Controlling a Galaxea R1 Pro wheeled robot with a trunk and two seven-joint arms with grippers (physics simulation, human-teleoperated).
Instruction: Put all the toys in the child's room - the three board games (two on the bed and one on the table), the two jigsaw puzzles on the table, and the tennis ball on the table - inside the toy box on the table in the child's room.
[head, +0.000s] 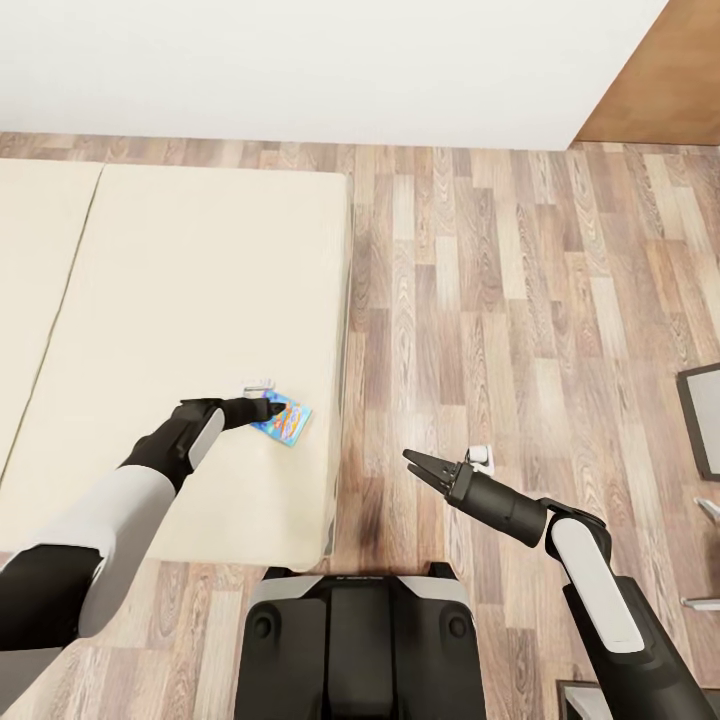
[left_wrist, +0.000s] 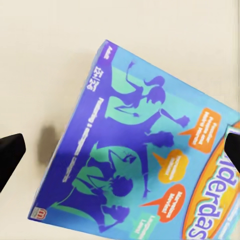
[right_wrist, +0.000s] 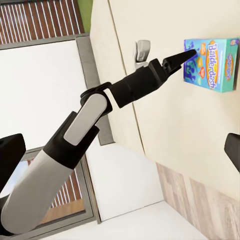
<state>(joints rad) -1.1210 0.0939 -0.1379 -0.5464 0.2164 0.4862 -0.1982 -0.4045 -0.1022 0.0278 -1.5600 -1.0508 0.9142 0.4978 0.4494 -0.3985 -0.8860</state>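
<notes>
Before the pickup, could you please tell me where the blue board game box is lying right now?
In the head view, the board game box lies flat on the bed near its right edge, with the left hand right over it.

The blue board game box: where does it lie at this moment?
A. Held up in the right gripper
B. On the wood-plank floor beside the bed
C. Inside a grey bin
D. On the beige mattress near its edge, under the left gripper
D: the blue board game box lies flat on the beige mattress near its floor-side edge, with the left gripper over it, fingers apart.
</notes>
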